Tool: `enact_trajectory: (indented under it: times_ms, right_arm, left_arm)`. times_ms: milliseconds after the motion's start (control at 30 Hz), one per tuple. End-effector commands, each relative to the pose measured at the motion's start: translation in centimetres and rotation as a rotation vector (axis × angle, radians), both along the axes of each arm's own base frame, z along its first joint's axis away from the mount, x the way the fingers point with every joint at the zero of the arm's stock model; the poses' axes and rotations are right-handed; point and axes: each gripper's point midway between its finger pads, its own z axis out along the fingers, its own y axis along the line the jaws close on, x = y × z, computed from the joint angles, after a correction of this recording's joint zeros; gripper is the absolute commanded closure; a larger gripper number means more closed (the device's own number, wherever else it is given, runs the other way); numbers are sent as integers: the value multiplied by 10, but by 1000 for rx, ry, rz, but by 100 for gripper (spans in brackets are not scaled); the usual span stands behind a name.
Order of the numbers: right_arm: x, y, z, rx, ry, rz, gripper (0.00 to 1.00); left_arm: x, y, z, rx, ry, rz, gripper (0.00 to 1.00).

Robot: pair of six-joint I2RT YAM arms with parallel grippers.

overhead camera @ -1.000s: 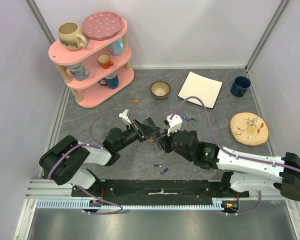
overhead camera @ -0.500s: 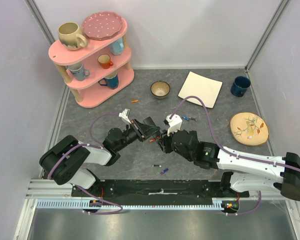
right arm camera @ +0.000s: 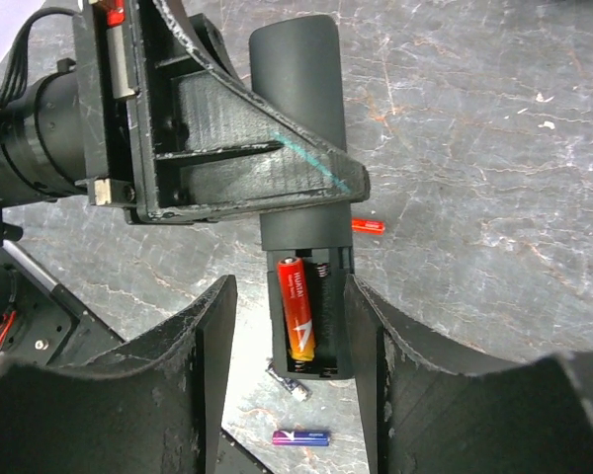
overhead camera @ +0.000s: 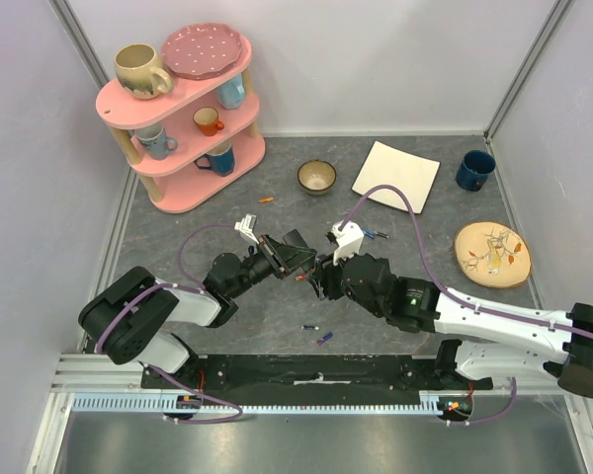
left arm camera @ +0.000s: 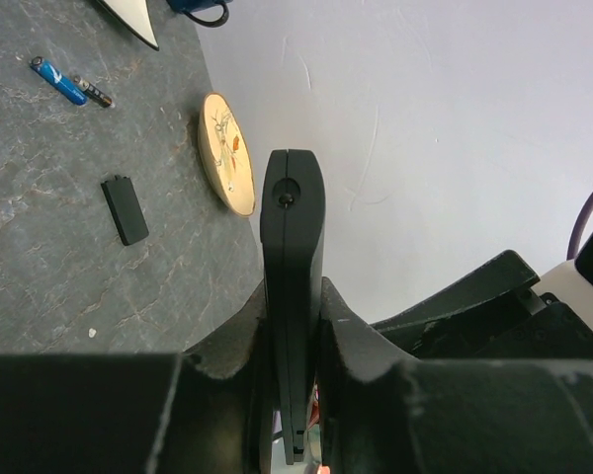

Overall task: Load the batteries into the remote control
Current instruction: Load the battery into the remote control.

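Observation:
The black remote control stands on edge, and my left gripper is shut on it. In the right wrist view its open battery compartment faces the camera. An orange-red battery lies in the left slot; the right slot shows only its spring. My right gripper is open, its jaws on either side of the compartment and apart from it. Loose batteries lie on the table: red, dark grey, purple, blue. In the top view the two grippers meet at mid-table.
A small black battery cover lies flat on the grey table. At the back stand a pink shelf with mugs, a small bowl, a white square plate and a blue mug. A patterned plate sits at the right.
My right gripper has opened and its wrist has shifted slightly. The left arm keeps the remote where it was.

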Motion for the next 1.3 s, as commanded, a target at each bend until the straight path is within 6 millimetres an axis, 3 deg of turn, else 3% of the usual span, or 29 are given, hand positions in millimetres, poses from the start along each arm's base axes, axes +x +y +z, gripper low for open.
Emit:
enact_trajectory:
  times_ms: [0,200,500,567,633,933,1100,1267]
  right_arm:
    - [8,-6,26,34,-39,-51,44]
    - [9,-9,37,45,-52,-63,41]
    - [1,-19,85,150,-125,-24,35]
    - [0,-22,87,174,-120,-34,27]
    - [0,-25,80,202,-83,-69,19]
    - [-5,-25,55,386,157,-52,10]
    - [2,-30,46,488,241,-50,10]
    - [-1,-18,38,532,315,7,9]
  left_arm:
    - [-12,5,81,-230,-248,-17,98]
    - [-12,5,80,-227,-248,-18,98]
    - [-10,3,77,-222,-242,-20,98]
    - [-10,4,77,-230,-244,-18,98]
    - [-11,4,80,-239,-247,-16,98]
    - [-12,8,98,-270,-309,-1,98]
    - [-13,7,105,-278,-331,-8,98]
    - [-13,6,109,-282,-347,-10,98]
